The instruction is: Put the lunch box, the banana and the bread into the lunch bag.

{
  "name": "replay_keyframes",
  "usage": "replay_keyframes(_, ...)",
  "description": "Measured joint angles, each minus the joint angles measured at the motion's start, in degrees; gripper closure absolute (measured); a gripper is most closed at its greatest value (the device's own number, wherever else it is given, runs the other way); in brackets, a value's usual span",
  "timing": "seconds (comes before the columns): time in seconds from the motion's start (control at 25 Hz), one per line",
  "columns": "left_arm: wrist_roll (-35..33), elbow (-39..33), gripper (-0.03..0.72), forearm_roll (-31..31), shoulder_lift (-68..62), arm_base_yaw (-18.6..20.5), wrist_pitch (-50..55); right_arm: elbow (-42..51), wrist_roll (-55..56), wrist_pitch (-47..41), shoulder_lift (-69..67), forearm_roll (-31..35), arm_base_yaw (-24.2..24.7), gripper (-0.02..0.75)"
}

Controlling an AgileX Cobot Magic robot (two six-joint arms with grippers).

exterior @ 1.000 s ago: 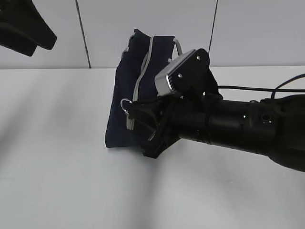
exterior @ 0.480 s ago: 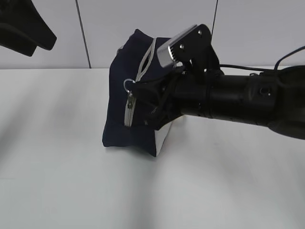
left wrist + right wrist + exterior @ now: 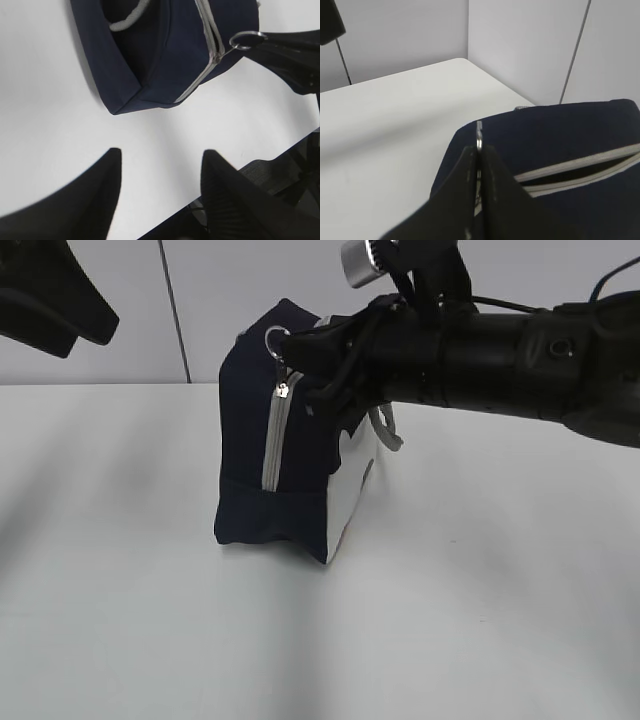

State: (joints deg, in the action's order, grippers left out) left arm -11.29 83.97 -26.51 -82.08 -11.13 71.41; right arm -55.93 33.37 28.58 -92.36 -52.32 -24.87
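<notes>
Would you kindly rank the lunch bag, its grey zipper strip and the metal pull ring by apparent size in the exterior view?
1. lunch bag, clearly largest.
2. zipper strip, a long thin band down the bag's end.
3. pull ring, smallest, pinched by the right gripper.

We cannot see inside the lunch bag (image 3: 290, 470); in the right wrist view only a dark slit shows between its grey zipper edges (image 3: 580, 172), so its contents stay unknown. Whether its white side panel (image 3: 355, 485) bears any print can't be made out. The right arm (image 3: 500, 350) hides the bag's top right and runs off the right edge. The left gripper (image 3: 45, 295) is cut by the top left corner.
</notes>
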Motion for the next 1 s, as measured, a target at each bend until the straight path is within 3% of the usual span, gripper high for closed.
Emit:
replay_keyframes(0.32, -1.71, 0.0, 0.318, -0.16, 0.0, 0.0, -1.05, -7.67, 9.96, -2.36, -4.28, -8.0, 0.71, 0.754)
replay_keyframes(0.52, -3.55, 0.0, 0.318, -0.47, -0.11, 0.0, -3.49, -11.26, 17.32, -0.29, -5.71, -13.22, 4.73, 0.754)
replay_keyframes(0.76, -9.28, 0.0, 0.318, -6.14, -3.39, 0.0, -5.43, -15.4, 23.84, 1.39, -7.18, -20.03, 6.85, 0.754)
replay_keyframes(1.0, -14.4, 0.0, 0.318, -10.29, -7.77, 0.0, -6.94, -20.58, 27.2, 1.49, -11.23, -22.06, 6.99, 0.754)
